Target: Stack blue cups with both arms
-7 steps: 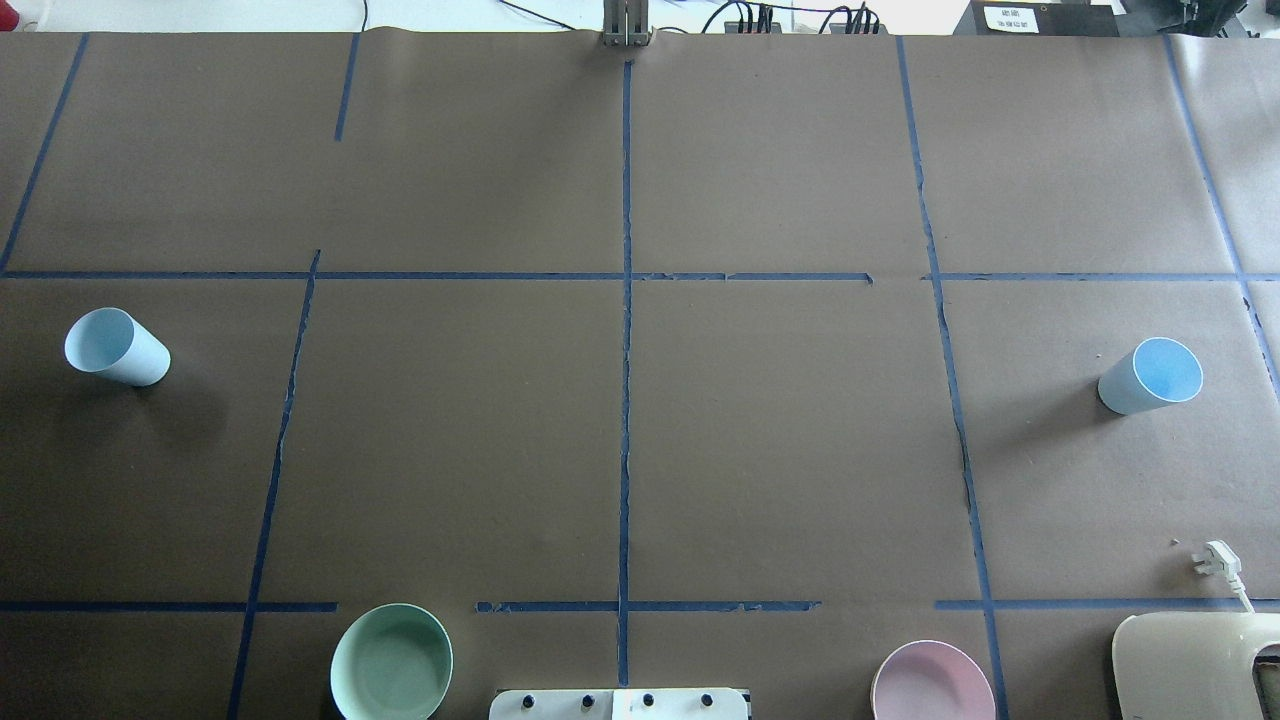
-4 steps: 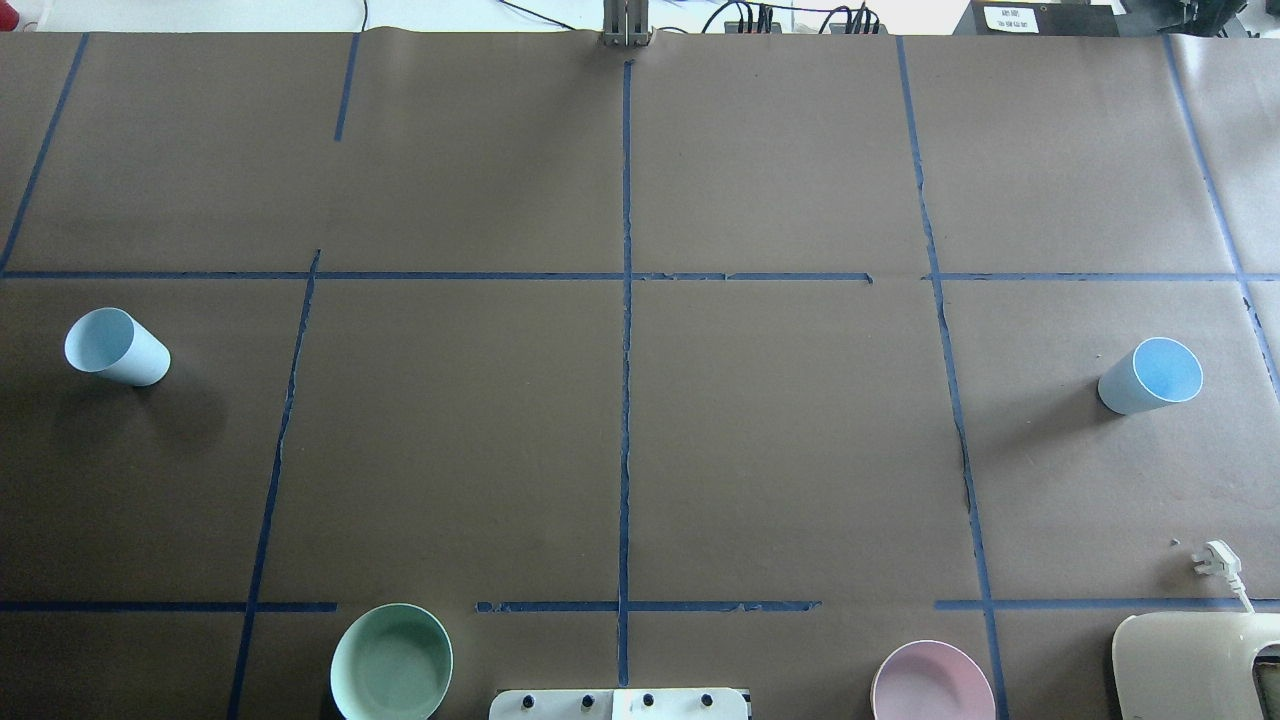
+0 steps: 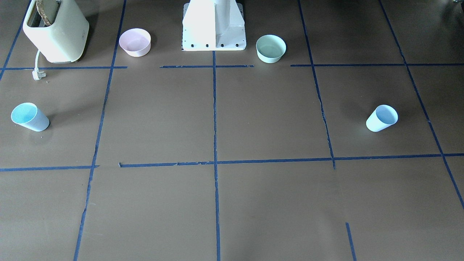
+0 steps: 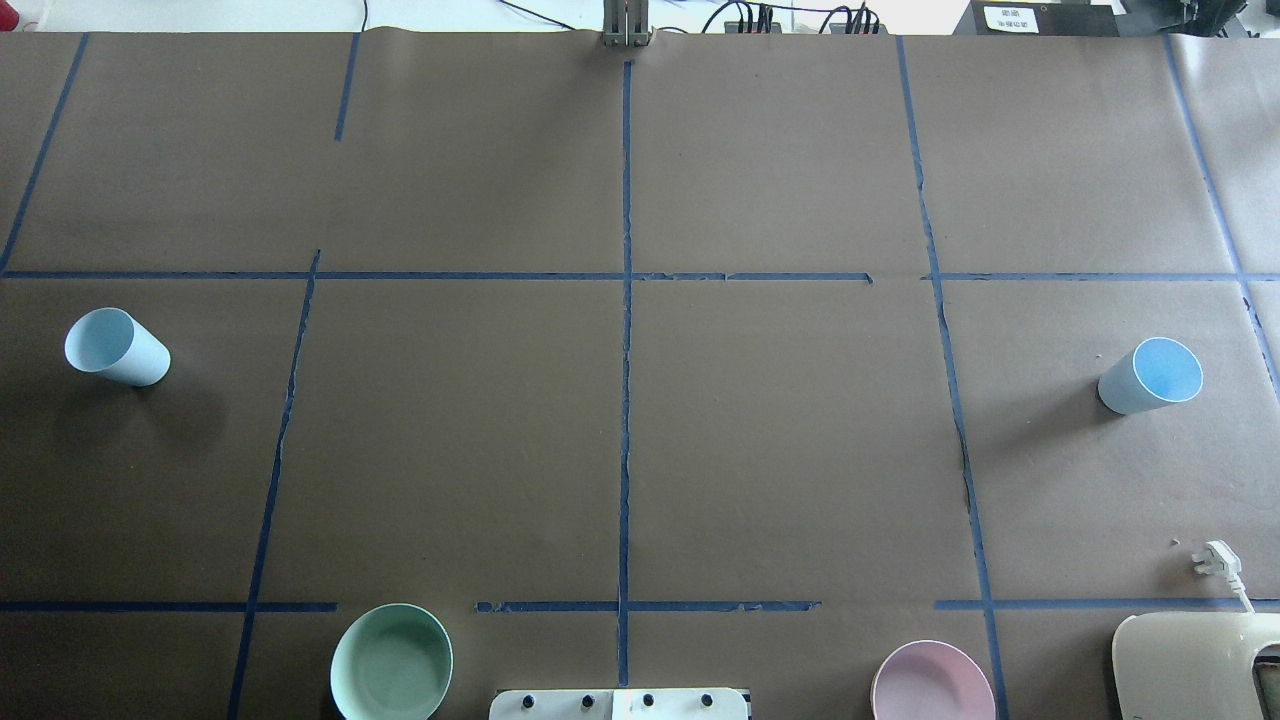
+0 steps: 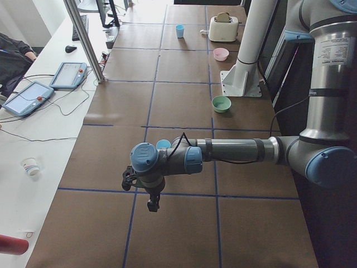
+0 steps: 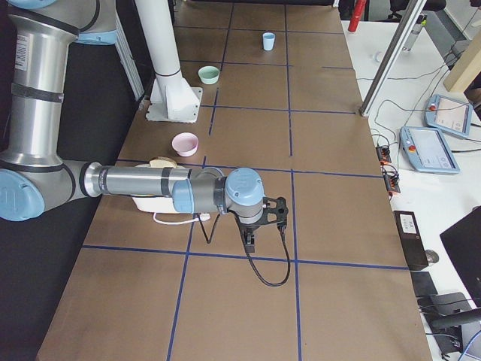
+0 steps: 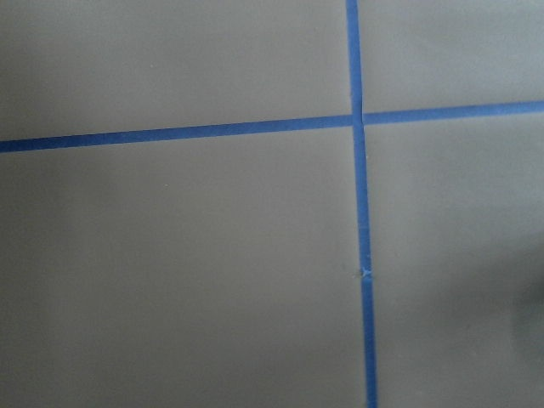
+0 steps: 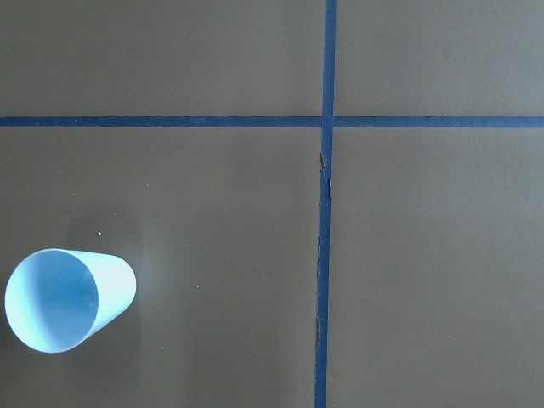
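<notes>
Left cup [image 4: 117, 347]: upright, mouth up, near the table's [image 4: 620, 450] left end.
Right cup [image 4: 1150, 376]: upright too, near the right end, well apart from the left one, with nothing between them.
Left gripper [image 5: 152, 206]: hangs over the table close to the left cup, fingers pointing down. It shows only from the side, so I cannot tell how wide it stands. Its wrist view holds only tape [image 7: 357, 212], no cup.
Right gripper [image 6: 250, 244]: hangs the same way at the other end, width likewise unreadable. Its wrist view has the right cup at the lower left, off centre.
Handling: probably very light, thin-walled plastic, fairly stiff yet likely to flex under a hard squeeze (smooth and tapered, so a grip low on the body may slide).
Hold: best near the rim, one finger inside and one outside, or across the wider upper wall.
Risk: so light a cup may skid or tip at a glancing touch.
</notes>
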### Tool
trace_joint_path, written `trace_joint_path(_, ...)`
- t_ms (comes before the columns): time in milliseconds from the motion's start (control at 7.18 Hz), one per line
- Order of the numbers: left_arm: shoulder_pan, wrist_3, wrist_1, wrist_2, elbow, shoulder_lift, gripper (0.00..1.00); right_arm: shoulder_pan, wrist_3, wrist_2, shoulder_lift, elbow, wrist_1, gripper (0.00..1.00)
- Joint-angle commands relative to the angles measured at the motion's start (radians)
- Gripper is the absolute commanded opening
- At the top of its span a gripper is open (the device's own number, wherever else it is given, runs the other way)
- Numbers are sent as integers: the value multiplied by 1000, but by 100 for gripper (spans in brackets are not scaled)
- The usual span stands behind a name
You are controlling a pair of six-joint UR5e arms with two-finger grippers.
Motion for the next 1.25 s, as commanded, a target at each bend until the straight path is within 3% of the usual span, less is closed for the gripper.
trace_joint_path(0, 26, -118, -1, -64, -71, 3, 100, 0, 0, 0, 0, 4, -1, 100)
trace_joint_path(278, 90, -285, -70, -103, -106, 3, 100, 0, 0, 0, 3, 4, -1, 100)
trace_joint_path(696, 262, -682, -465, -91, -85, 73, 100, -1, -2, -1, 3, 4, 1, 100)
trace_joint_path(1114, 346, -755, -512, 0, -74, 80, 100, 0, -2, -2, 5, 2, 1, 100)
